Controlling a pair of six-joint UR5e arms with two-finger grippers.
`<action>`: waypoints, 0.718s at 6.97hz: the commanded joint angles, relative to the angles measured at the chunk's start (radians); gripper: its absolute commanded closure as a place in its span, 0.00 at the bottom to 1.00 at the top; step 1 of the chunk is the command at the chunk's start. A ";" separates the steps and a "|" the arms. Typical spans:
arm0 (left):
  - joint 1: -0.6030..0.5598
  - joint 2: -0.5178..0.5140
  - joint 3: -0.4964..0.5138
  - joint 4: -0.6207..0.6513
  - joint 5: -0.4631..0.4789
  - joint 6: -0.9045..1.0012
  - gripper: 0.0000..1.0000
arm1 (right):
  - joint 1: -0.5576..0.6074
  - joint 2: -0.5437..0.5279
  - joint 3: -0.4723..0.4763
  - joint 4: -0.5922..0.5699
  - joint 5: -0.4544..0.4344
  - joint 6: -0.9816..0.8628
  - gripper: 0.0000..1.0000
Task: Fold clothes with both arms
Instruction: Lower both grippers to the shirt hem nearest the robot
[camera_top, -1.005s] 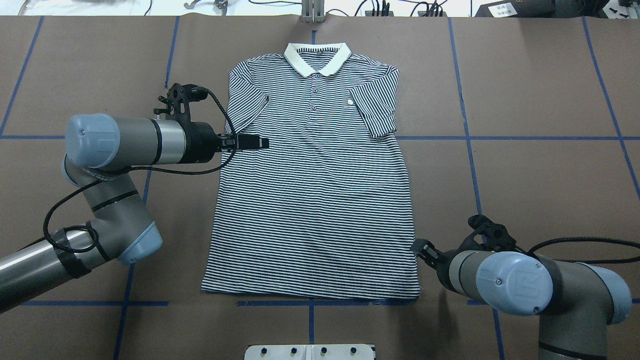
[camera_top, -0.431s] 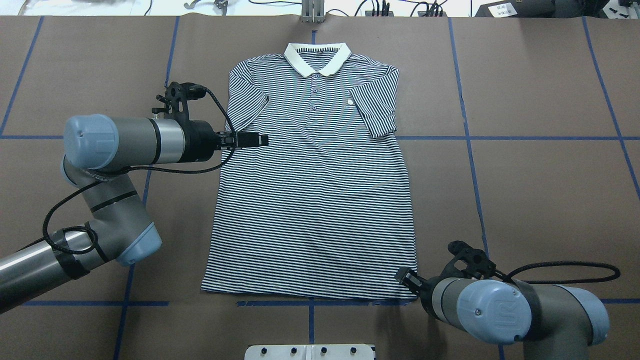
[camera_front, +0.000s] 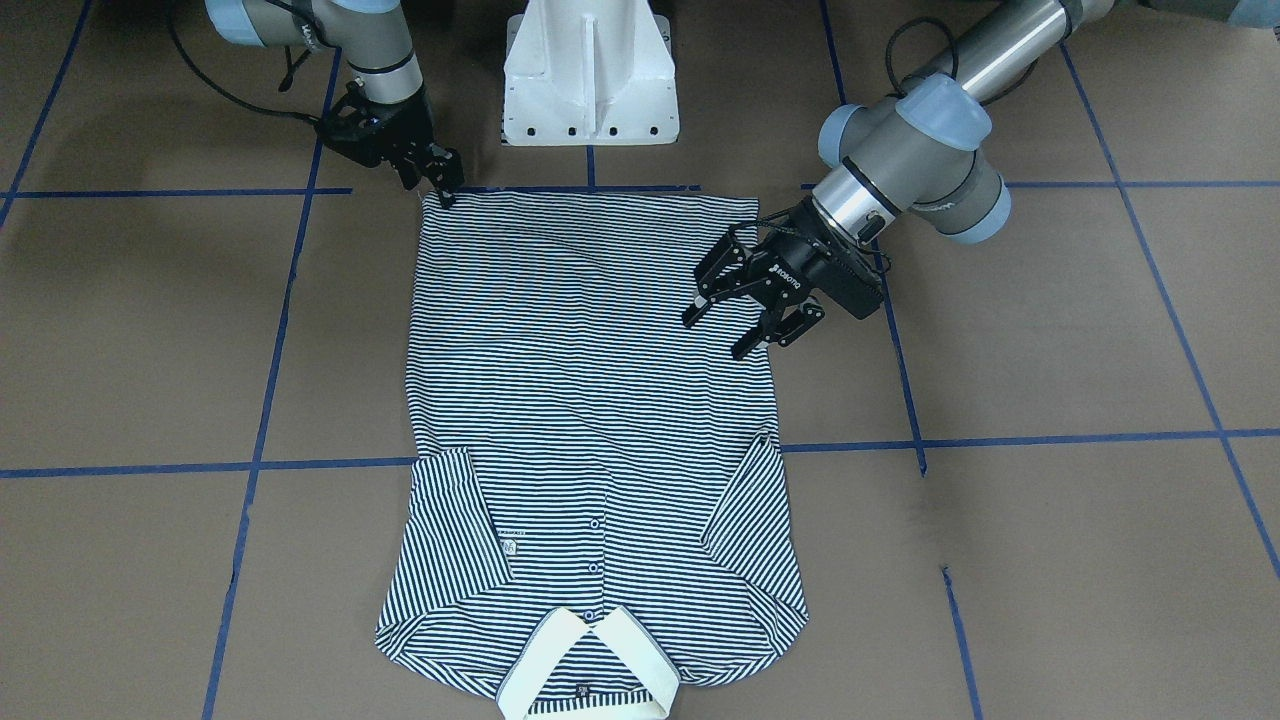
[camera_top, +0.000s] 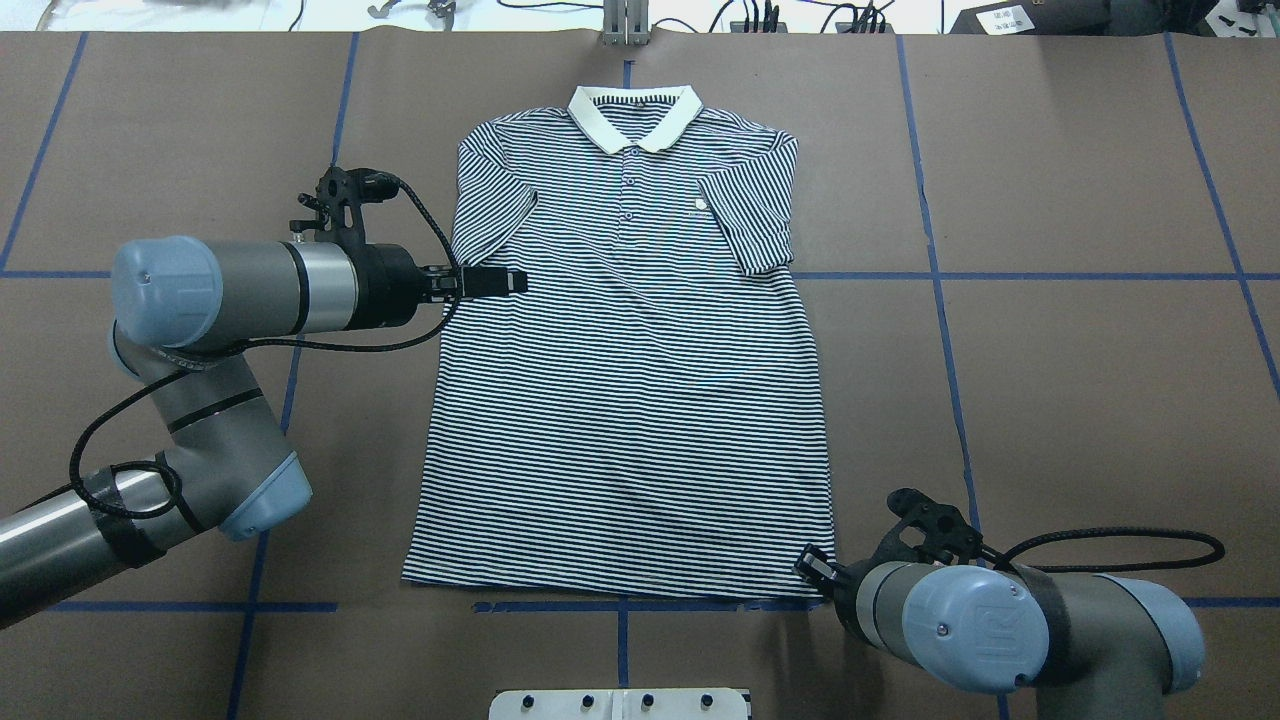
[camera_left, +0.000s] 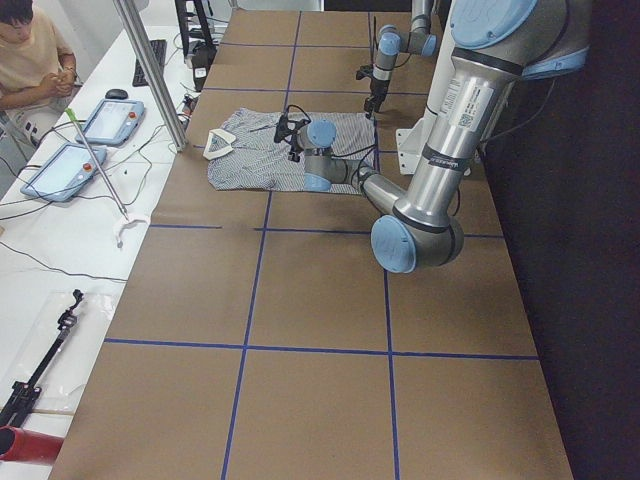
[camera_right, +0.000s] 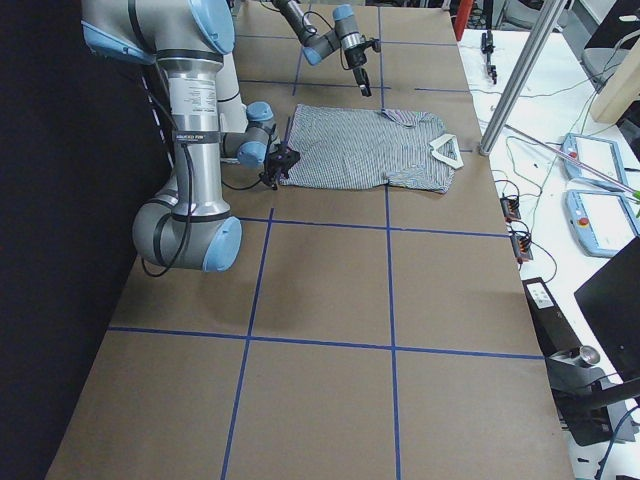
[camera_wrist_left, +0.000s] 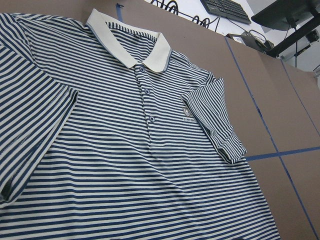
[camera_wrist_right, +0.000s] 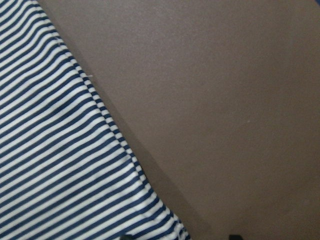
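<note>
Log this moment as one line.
shirt flat, unfolded | left gripper open over side edge | right gripper open at hem corner

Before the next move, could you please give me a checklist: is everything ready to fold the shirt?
1. Shirt lies flat, front up: ok.
2. Sleeves folded in over the body: ok.
3. Right pincer at the hem corner: ok.
4. Right pincer shut on the corner: not ok; the wrist view shows it open.
5. Left pincer open over the side edge: ok.
6. Left pincer touches the cloth: not ok; it is above the cloth.
</note>
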 joint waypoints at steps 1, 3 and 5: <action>0.000 0.014 -0.001 0.000 -0.001 0.001 0.21 | 0.022 -0.001 0.000 0.001 0.007 -0.010 1.00; 0.000 0.017 0.001 -0.005 -0.002 0.005 0.21 | 0.022 0.000 0.006 0.001 0.007 -0.012 1.00; 0.011 0.012 -0.057 0.012 -0.005 -0.012 0.21 | 0.035 0.002 0.046 0.001 0.005 -0.010 1.00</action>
